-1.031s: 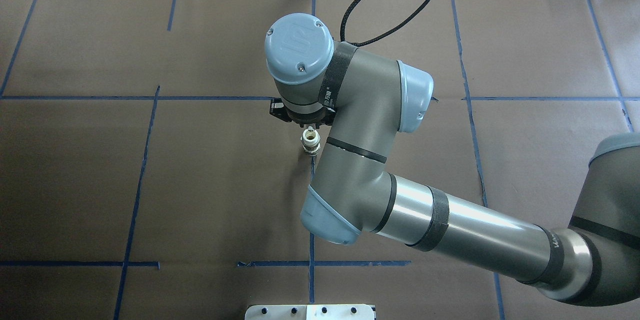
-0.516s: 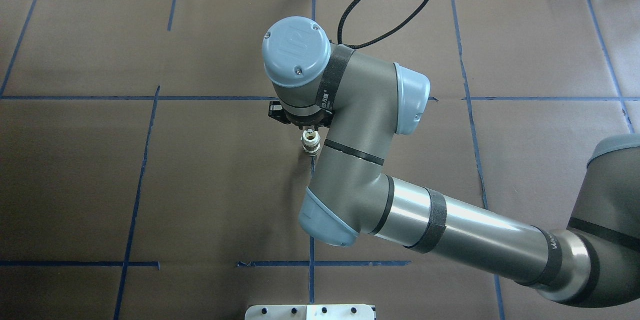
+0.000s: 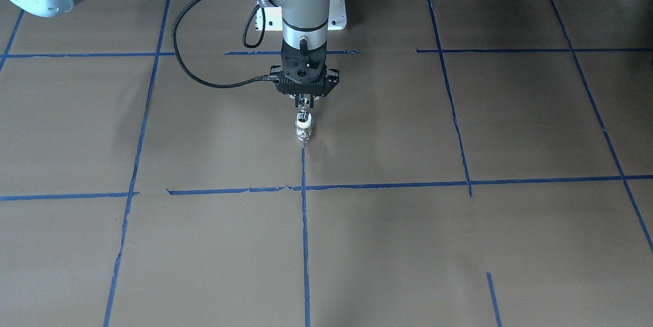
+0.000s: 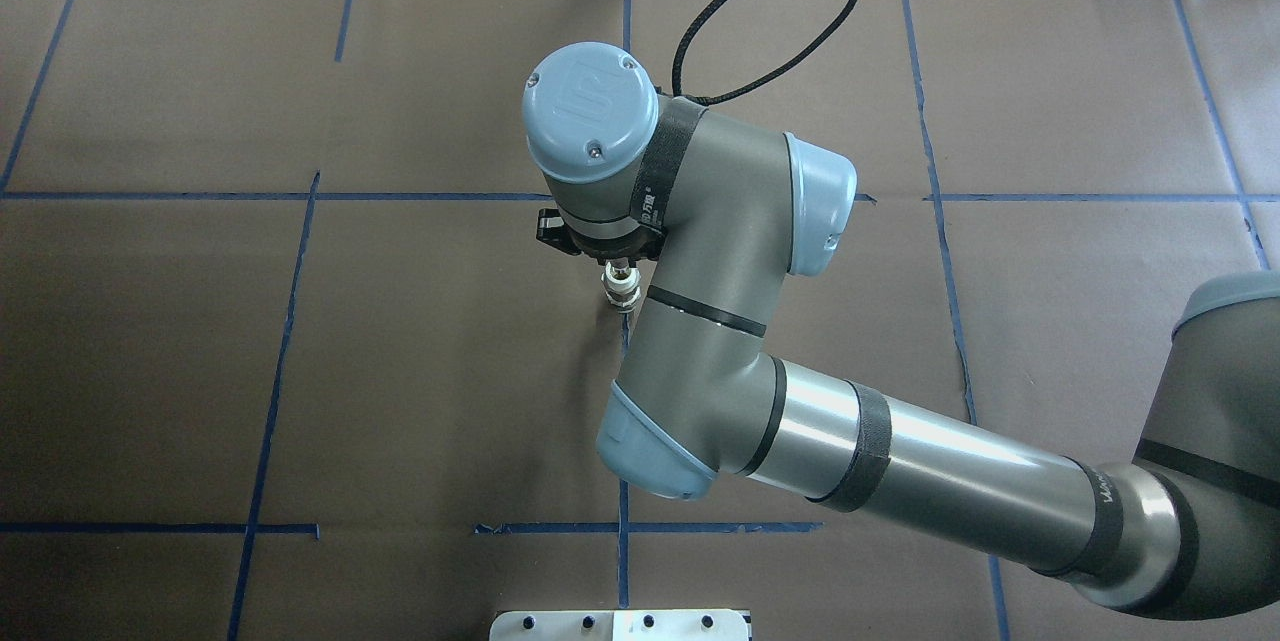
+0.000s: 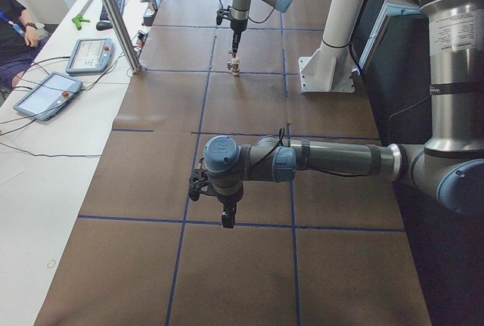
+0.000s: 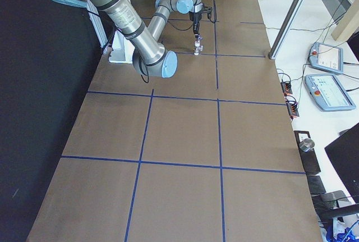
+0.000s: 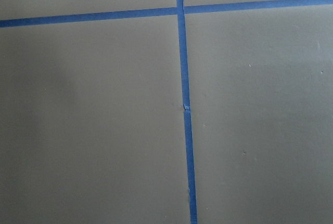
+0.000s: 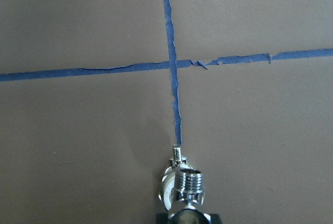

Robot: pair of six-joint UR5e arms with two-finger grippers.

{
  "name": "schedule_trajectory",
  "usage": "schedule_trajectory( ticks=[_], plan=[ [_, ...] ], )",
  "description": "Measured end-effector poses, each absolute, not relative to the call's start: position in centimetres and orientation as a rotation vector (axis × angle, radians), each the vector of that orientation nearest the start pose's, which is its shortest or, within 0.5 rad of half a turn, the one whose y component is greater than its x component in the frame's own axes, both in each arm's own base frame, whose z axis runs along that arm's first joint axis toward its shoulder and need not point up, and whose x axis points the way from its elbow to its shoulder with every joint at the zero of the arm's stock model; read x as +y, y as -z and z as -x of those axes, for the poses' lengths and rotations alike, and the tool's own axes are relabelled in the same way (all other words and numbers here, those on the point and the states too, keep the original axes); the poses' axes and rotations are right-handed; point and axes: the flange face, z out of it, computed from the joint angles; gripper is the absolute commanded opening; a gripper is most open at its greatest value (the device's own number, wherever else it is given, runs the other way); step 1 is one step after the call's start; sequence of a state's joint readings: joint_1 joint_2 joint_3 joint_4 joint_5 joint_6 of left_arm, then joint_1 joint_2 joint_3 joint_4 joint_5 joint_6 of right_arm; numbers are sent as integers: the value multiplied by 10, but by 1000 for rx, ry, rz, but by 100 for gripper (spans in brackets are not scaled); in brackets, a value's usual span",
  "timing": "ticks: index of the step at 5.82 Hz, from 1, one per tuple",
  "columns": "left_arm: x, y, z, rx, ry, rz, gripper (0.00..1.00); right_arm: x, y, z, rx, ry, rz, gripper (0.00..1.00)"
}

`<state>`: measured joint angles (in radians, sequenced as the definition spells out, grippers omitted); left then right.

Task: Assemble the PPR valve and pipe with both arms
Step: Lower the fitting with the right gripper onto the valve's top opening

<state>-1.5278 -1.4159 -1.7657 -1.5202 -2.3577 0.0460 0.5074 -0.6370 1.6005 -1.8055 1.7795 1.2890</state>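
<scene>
Black right gripper clamped on threaded chrome pipe, just over upright white-ended PPR valve, left gripper opening cannot be told

Two arms showing: right arm, left arm. Two grippers showing: right gripper, left gripper. One PPR valve showing, one pipe. One surface. Two teach pendants lying alongside. One white pedestal standing.
</scene>
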Motion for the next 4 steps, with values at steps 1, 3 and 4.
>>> schedule_trajectory(
  ticks=[1,3,4],
  plan=[
    [-428,-638,44,787,-81,8,100,-440,-100,562,-746,-137,-94,0],
    [-428,-638,44,787,-81,8,100,-440,-102,564,-742,-137,-94,0],
    [-428,-638,44,787,-81,8,100,-440,-103,565,-739,-137,-94,0]
  ],
)
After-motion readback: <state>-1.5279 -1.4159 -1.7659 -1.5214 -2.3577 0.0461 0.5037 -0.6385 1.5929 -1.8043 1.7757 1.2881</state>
